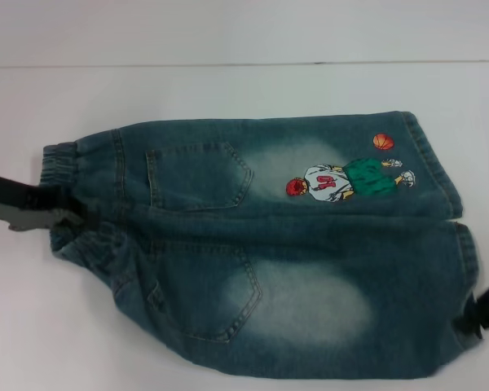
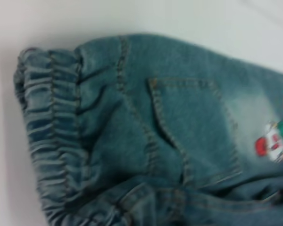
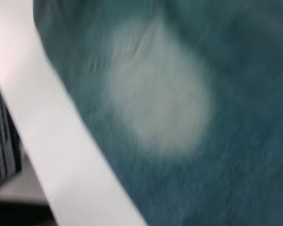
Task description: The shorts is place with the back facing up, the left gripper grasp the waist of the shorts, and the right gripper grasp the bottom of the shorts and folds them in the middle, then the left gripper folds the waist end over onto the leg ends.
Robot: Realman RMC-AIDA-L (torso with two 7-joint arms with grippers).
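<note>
The shorts [image 1: 293,244] lie flat on the white table, back up, both patch pockets showing, with the embroidered basketball player [image 1: 342,181] on the far leg. The ruffled waist [image 1: 61,163] points left and the bottom of the shorts [image 1: 466,244] points right. My left gripper [image 1: 69,216] is shut on the middle of the waist, where the denim puckers inward. The left wrist view shows the waist [image 2: 47,127] and a back pocket [image 2: 198,127] close up. At the near leg's hem corner, my right gripper [image 1: 477,314] shows only partly at the picture's edge. The right wrist view shows the shorts' pale worn patch [image 3: 160,99].
The white table [image 1: 244,90] stretches beyond the shorts to the far side and to the left. Its near edge [image 3: 52,141] shows in the right wrist view, with a dark ribbed object [image 3: 2,136] beyond it.
</note>
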